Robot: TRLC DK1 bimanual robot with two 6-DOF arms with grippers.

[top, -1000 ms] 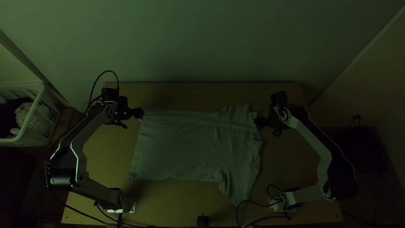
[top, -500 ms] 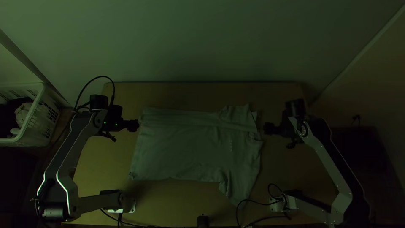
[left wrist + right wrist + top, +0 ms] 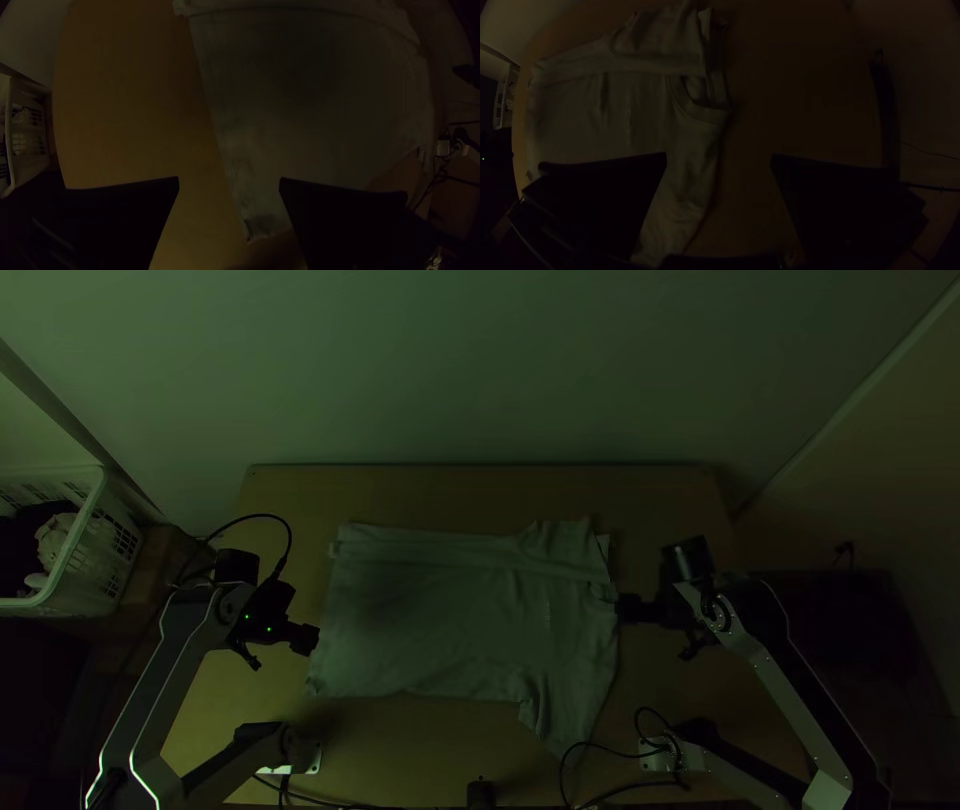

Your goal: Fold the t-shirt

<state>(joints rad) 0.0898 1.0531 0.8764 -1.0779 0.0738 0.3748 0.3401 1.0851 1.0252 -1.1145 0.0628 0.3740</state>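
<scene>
Next, bring the near side over the t-shirt (image 3: 440, 620)

The t-shirt lies mid-worktop (image 3: 500, 495), mostly spread; its far side looks turned in as a long strip (image 3: 430, 545), and the near sleeve (image 3: 565, 725) juts toward the bases. The left pincer (image 3: 229, 178) is at the hem, the right pincer (image 3: 719, 154) beside the collar (image 3: 695, 111); both are spread, with nothing between their fingers.

The near-side fold seems due. It would go best with the left pincer taking the hem's near corner (image 3: 315, 685) and the right pincer the near shoulder, each pinching low without scraping up wood. Lift both at an even pace, keep the edge gently taut, and lay it parallel to the strip. The loose sleeve could trail or twist, so it may need tucking afterwards.

Count: 1 t-shirt, 1 worktop, 2 arms, 2 pincers, and 1 white basket (image 3: 92, 570) off to the left, holding cloth.
</scene>
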